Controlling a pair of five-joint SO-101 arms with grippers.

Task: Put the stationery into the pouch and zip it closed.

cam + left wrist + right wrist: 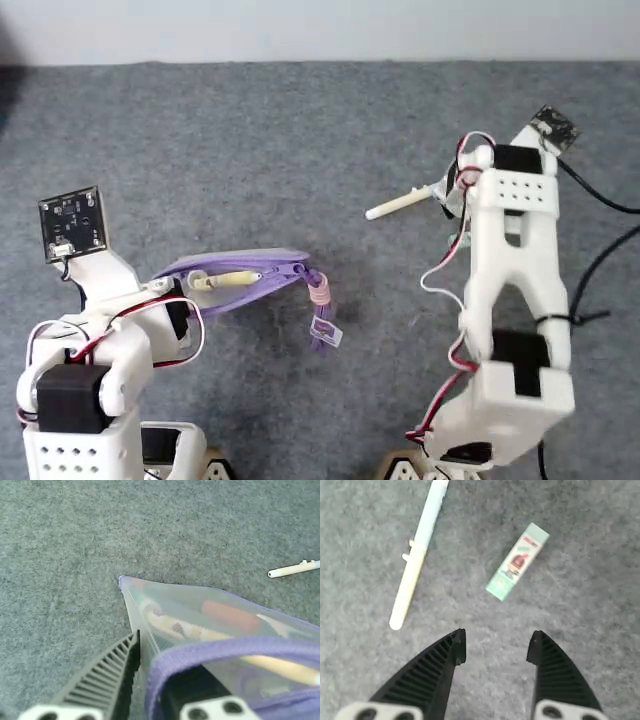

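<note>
Right gripper (pixel 497 635) (spread) near green box (pixel 517 561).

Purple pouch (pixel 255 262) open, white pen (pixel 400 205) outside

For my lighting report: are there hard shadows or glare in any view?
High view: even light, only a faint shadow by the pouch. Left wrist view: no glare on the pouch. Right wrist view: soft shadows beside the pen and small box.

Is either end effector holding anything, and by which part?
The left end effector clamps the pouch by one end's edge; the right end effector holds nothing.
</note>
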